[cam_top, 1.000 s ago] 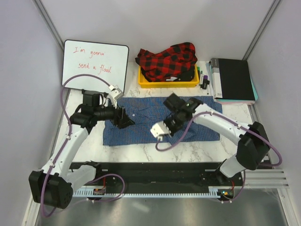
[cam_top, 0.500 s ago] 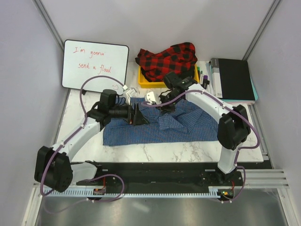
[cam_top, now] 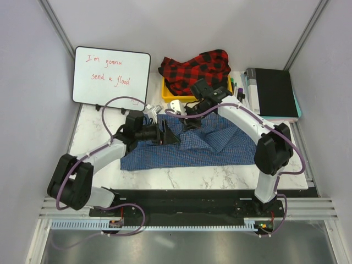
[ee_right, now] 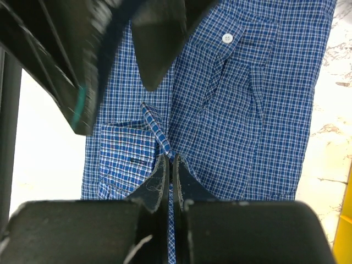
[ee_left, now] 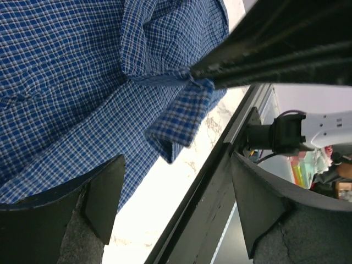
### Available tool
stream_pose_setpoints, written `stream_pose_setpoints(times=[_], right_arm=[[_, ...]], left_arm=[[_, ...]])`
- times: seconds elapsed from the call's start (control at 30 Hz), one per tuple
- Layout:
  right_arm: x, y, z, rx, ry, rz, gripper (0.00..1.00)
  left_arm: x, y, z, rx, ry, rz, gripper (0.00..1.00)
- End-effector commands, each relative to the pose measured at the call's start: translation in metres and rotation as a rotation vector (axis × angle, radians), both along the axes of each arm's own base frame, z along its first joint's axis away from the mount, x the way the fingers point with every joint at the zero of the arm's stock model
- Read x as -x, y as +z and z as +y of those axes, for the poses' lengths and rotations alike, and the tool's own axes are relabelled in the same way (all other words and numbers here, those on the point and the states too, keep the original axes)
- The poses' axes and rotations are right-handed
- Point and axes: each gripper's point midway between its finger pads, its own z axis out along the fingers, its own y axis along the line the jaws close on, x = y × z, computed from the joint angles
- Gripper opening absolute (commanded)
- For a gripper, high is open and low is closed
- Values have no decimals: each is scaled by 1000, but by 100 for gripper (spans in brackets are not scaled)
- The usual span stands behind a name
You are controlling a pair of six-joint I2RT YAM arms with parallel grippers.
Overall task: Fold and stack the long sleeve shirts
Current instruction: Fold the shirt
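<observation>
Right gripper [ee_right: 169, 176]: jaws pinched shut on a raised fold of the blue checked shirt [cam_top: 220, 146], which is spread on the table just in front of the yellow bin [cam_top: 166, 91]. Left gripper [cam_top: 171, 135]: jaws spread wide, holding nothing, front-left of the bin, over the same shirt. Red-and-black plaid shirt [cam_top: 195, 69]: heaped in the bin.

My left arm [cam_top: 103, 155] and right arm [cam_top: 243, 116] share one build: white tubular link shells joined by black cylindrical joint housings. A purple cable [cam_top: 118, 98] runs along each arm in loose loops. My left tool [ee_left: 176, 190] carries two matte black, wedge-shaped fingers [ee_left: 104, 198] backed by grey, rough-textured material. My right tool [ee_right: 169, 165] has thin black fingers tapering to blade-like tips. A white block [cam_top: 176, 105] sits at my right wrist.
</observation>
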Motion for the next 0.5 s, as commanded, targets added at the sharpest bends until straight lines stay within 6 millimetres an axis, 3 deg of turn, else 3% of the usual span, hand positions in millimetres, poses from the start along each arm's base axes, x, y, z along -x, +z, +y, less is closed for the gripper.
stream_pose_setpoints(times=[0.0,0.27,0.47], right_arm=[[-5,30,12,-95,-12,-21,2],[-3,40,9,-140,-15,-12,4],[2,52,5,-171,-2,-25,4]], left_arm=[[-9,15,-21,100,-21,-14,84],[-12,9,-32,108,-22,35,67],[-17,4,-31,94,10,50,72]])
